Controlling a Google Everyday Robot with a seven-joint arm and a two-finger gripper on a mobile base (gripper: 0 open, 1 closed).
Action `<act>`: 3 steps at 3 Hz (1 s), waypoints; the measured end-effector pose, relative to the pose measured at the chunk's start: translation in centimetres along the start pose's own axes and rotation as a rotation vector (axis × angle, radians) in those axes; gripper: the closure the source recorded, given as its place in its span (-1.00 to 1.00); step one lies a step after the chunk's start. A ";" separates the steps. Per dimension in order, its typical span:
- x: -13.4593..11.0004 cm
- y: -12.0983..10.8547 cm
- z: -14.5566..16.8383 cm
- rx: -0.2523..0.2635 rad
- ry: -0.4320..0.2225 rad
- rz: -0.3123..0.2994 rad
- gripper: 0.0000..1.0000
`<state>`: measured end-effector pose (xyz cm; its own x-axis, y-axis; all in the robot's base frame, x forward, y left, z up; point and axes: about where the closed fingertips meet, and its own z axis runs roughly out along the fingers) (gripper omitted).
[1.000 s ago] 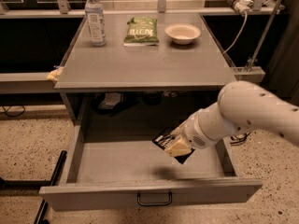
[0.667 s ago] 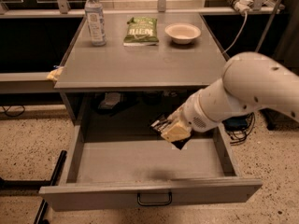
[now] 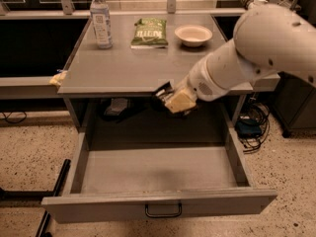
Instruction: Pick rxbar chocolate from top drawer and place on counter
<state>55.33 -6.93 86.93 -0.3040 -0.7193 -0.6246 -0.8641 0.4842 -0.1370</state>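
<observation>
While clamped on rxbar chocolate [image 3: 162,92], claw [image 3: 174,100] has risen from top drawer [image 3: 158,171] to counter [image 3: 128,68] front edge.

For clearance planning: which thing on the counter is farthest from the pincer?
The clear plastic water bottle, far left; green snack bag and pale bowl lie nearer the pincer at the grey counter's front edge.

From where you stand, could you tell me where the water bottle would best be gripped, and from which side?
Grip the water bottle round its straight labelled body, coming level from the front: it stands upright at the counter's back left, nothing before it. The tool, at the counter's front edge, holds the rxbar chocolate.
</observation>
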 end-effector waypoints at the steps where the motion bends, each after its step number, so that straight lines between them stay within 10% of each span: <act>1: -3.0 -3.0 1.0 0.038 -0.022 -0.022 1.00; 3: -7.7 -8.1 5.8 0.041 -0.065 -0.060 1.00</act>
<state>67.03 -2.42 88.43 -0.2240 -0.7144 -0.6629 -0.8627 0.4618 -0.2061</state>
